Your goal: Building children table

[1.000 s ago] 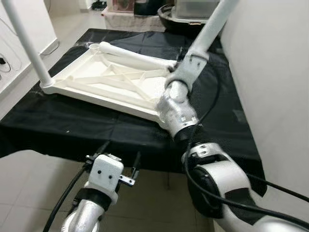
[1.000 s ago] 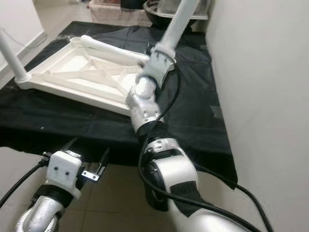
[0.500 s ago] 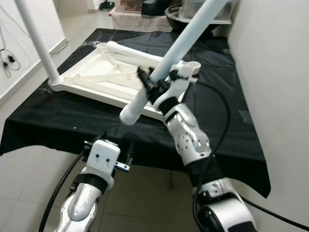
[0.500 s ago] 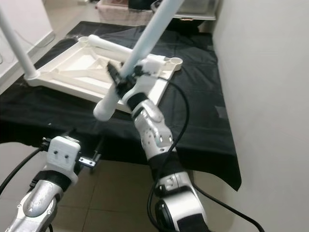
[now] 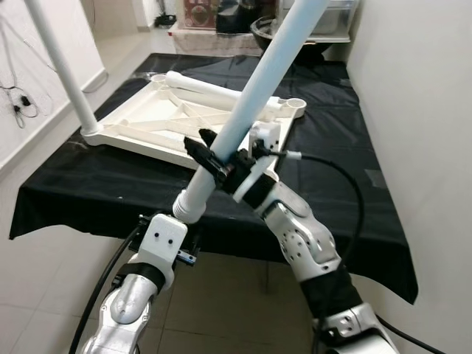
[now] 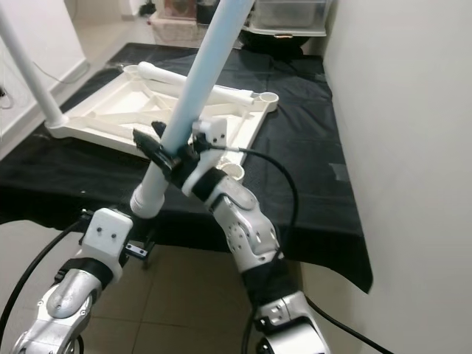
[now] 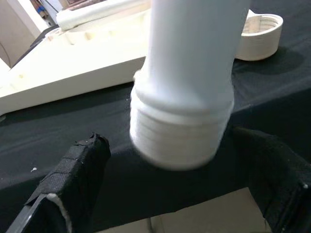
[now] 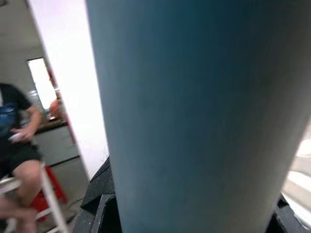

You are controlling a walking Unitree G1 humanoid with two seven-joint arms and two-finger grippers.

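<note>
The white table top (image 5: 140, 122) lies upside down on a black-covered table (image 5: 96, 184). One leg (image 5: 63, 66) stands upright in its left corner and another leg (image 5: 214, 87) lies across it. My right gripper (image 5: 202, 142) is shut on a long pale leg (image 5: 254, 92), held tilted over the table's front edge. The leg's threaded end (image 7: 180, 131) hangs between the fingers (image 7: 77, 170) of my left gripper (image 7: 170, 141), which is open and apart from it, just below the table's edge. A bare socket (image 6: 232, 171) shows at the table top's near right corner.
A white wall (image 5: 420, 110) runs close along the right of the table. Bins and a dark bowl (image 5: 265, 26) stand behind it. Tiled floor (image 5: 44, 280) lies in front. In the right wrist view a person (image 8: 17, 126) sits on a stool.
My right arm has swung the held leg forward and down, bringing its threaded end from above the table top to just over my left gripper. The camera has also shifted.
</note>
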